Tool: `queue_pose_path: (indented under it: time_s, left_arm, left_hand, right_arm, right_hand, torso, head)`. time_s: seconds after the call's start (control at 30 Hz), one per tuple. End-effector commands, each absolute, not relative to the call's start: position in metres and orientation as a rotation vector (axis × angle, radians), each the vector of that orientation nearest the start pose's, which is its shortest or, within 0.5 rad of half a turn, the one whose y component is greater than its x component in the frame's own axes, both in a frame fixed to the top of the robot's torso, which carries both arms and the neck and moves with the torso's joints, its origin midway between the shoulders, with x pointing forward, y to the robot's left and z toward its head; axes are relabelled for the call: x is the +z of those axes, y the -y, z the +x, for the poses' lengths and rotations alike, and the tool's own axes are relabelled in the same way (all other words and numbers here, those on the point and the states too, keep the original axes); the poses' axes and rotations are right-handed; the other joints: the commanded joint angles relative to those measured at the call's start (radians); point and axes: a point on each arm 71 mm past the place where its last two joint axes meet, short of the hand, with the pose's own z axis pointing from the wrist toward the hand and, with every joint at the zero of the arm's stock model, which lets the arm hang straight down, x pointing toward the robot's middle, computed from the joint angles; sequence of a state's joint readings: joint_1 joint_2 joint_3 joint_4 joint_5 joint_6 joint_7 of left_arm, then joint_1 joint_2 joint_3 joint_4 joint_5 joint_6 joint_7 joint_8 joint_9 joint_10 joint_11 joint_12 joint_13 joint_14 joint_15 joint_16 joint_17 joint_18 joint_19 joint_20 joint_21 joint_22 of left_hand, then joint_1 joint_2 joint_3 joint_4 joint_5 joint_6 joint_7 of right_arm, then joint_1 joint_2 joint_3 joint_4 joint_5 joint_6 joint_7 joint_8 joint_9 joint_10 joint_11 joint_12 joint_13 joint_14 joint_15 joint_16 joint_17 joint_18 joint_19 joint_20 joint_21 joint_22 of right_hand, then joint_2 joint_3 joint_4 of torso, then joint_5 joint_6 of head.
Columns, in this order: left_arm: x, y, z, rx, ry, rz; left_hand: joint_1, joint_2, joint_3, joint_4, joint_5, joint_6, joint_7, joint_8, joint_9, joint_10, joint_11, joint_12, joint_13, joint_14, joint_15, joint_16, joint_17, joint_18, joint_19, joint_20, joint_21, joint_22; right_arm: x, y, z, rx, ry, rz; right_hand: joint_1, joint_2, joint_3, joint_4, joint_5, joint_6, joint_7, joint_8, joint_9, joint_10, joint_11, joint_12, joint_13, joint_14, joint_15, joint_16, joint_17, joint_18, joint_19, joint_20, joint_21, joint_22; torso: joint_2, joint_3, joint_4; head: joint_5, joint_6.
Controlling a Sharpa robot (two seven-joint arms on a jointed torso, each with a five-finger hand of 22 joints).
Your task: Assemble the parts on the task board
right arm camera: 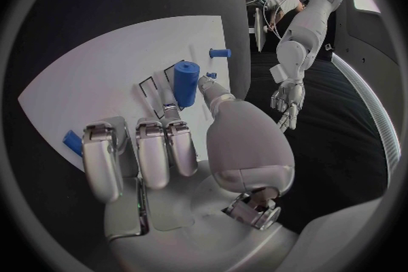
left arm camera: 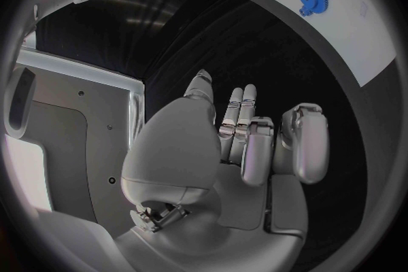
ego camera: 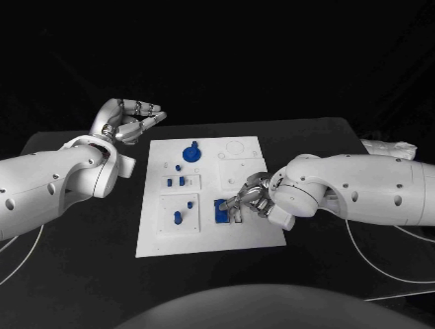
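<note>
Listing for you: white task board [ego camera: 209,236] mid-tabletop [ego camera: 79,274]; right robot hand [ego camera: 249,199] over its near right part, fingers touching a blue cylinder part [right arm camera: 186,83], grasp unclear; left robot hand [ego camera: 128,120] beside the far left corner, curled, holding nothing

The right hand [ego camera: 252,200] hides part of the blue part [ego camera: 221,210] beneath it.

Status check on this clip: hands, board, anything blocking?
Left hand off the white task board, empty, fingers curled. Right hand over the board at a blue cylinder part; grip unclear. Right hand blocking part of the blue part.
</note>
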State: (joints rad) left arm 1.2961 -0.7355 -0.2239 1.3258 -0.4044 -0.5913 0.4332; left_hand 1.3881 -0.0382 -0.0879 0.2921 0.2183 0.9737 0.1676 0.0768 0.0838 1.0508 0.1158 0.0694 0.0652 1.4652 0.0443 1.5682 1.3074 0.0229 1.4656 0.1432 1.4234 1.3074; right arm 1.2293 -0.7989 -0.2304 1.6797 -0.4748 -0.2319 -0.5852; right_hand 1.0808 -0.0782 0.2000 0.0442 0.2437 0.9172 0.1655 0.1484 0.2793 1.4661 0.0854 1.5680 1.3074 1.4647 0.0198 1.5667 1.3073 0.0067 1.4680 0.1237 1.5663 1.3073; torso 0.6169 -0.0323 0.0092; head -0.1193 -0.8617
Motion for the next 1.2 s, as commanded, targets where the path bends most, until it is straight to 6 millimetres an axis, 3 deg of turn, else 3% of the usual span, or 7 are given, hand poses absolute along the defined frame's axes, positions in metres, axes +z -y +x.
queue_pose_path:
  time_s: [0.03, 0.33, 0.5, 0.67, 0.83, 1.0, 1.2]
  left_arm:
    - [-0.188, -0.22, 0.52, -1.128, -1.374, -0.597]
    - [-0.188, -0.219, 0.52, -1.13, -1.376, -0.596]
    - [-0.188, -0.219, 0.52, -1.129, -1.376, -0.596]
    - [-0.188, -0.22, 0.52, -1.127, -1.375, -0.597]
    - [-0.189, -0.221, 0.521, -1.125, -1.375, -0.598]
    - [-0.189, -0.221, 0.521, -1.128, -1.377, -0.597]
    - [-0.189, -0.22, 0.521, -1.129, -1.378, -0.596]
  left_hand:
    - [-0.001, 0.009, -0.005, 0.0, 0.0, 0.005, 0.0, -0.005, -0.001, -0.003, 0.001, -0.003, -0.001, 0.106, 0.003, 0.003, 0.263, 0.012, 0.015, 0.004, -0.002, 0.218]
    - [-0.001, 0.009, -0.005, 0.0, 0.0, 0.005, 0.0, -0.005, -0.001, -0.003, 0.001, -0.003, -0.001, 0.106, 0.003, 0.003, 0.263, 0.012, 0.015, 0.004, -0.002, 0.218]
    - [-0.001, 0.009, -0.005, 0.0, 0.0, 0.005, 0.0, -0.005, -0.001, -0.003, 0.001, -0.003, -0.001, 0.106, 0.003, 0.003, 0.263, 0.012, 0.015, 0.004, -0.002, 0.218]
    - [0.001, 0.01, -0.005, 0.0, 0.0, 0.005, 0.0, -0.005, -0.001, -0.003, 0.001, -0.003, -0.001, 0.106, 0.003, 0.003, 0.263, 0.012, 0.014, 0.004, -0.004, 0.218]
    - [0.001, 0.011, -0.006, 0.0, 0.0, 0.005, 0.0, -0.005, -0.001, -0.003, 0.001, -0.003, -0.001, 0.106, 0.003, 0.003, 0.263, 0.012, 0.014, 0.004, -0.004, 0.218]
    - [0.001, 0.011, -0.006, 0.0, 0.0, 0.005, 0.0, -0.005, -0.001, -0.003, 0.001, -0.003, -0.001, 0.106, 0.003, 0.003, 0.263, 0.012, 0.014, 0.004, -0.004, 0.218]
    - [0.001, 0.011, -0.006, 0.0, 0.0, 0.005, 0.0, -0.005, -0.001, -0.003, 0.001, -0.003, -0.001, 0.106, 0.003, 0.003, 0.263, 0.012, 0.014, 0.004, -0.004, 0.218]
  right_arm:
    - [-0.27, 0.16, 0.406, 0.652, -2.509, 0.842]
    - [-0.269, 0.162, 0.407, 0.648, -2.485, 0.857]
    - [-0.266, 0.165, 0.406, 0.666, -2.431, 0.845]
    - [-0.258, 0.171, 0.404, 0.699, -2.325, 0.765]
    - [-0.251, 0.172, 0.399, 0.723, -2.264, 0.64]
    - [-0.249, 0.169, 0.396, 0.711, -2.256, 0.534]
    - [-0.253, 0.166, 0.393, 0.656, -2.315, 0.46]
  right_hand:
    - [-0.003, -0.004, -0.008, -0.001, -0.003, -0.008, 0.0, -0.004, -0.004, 0.105, 0.007, 0.003, 0.263, 0.106, 0.007, 0.004, 0.263, -0.007, 0.103, 0.007, 0.004, 0.263]
    - [-0.027, 0.004, -0.038, 0.027, -0.013, -0.019, 0.005, -0.002, -0.002, 0.105, 0.012, 0.003, 0.263, 0.106, 0.011, 0.004, 0.263, -0.007, 0.103, 0.012, 0.004, 0.263]
    - [-0.033, 0.023, -0.054, 0.044, -0.008, 0.04, -0.018, 0.056, 0.032, 0.105, -0.006, 0.003, 0.263, 0.106, -0.003, 0.004, 0.263, -0.007, 0.103, 0.005, 0.004, 0.263]
    - [-0.025, 0.04, -0.093, 0.062, -0.061, 0.044, -0.054, 0.196, 0.159, 0.105, -0.04, 0.003, 0.263, 0.106, -0.035, 0.004, 0.263, -0.007, 0.103, -0.027, 0.004, 0.263]
    - [-0.013, 0.056, -0.151, 0.1, -0.138, -0.043, -0.075, 0.398, 0.381, 0.105, -0.061, 0.003, 0.263, 0.106, -0.058, 0.004, 0.263, -0.007, 0.103, -0.045, 0.004, 0.263]
    - [0.01, 0.068, -0.181, 0.118, -0.16, -0.102, -0.1, 0.549, 0.559, 0.105, -0.074, 0.003, 0.263, 0.106, -0.071, 0.004, 0.263, -0.007, 0.103, -0.064, 0.004, 0.263]
    - [0.033, 0.073, -0.192, 0.12, -0.18, -0.125, -0.105, 0.616, 0.651, 0.105, -0.088, 0.003, 0.263, 0.106, -0.079, 0.004, 0.263, -0.007, 0.103, -0.07, 0.004, 0.263]
  torso:
    - [0.0, -0.0002, -0.0004]
    - [0.0, 0.0004, -0.0007]
    - [0.001, 0.0005, 0.0009]
    - [0.002, 0.0014, -0.0015]
    - [0.0, 0.0005, -0.0028]
    - [0.0, 0.0006, -0.0013]
    - [0.0, -0.0005, 0.0009]
  head:
    - [0.0, -0.001]
    - [0.0, -0.001]
    - [0.001, 0.001]
    - [0.009, 0.002]
    - [0.008, -0.006]
    - [0.004, -0.007]
    - [0.002, -0.009]
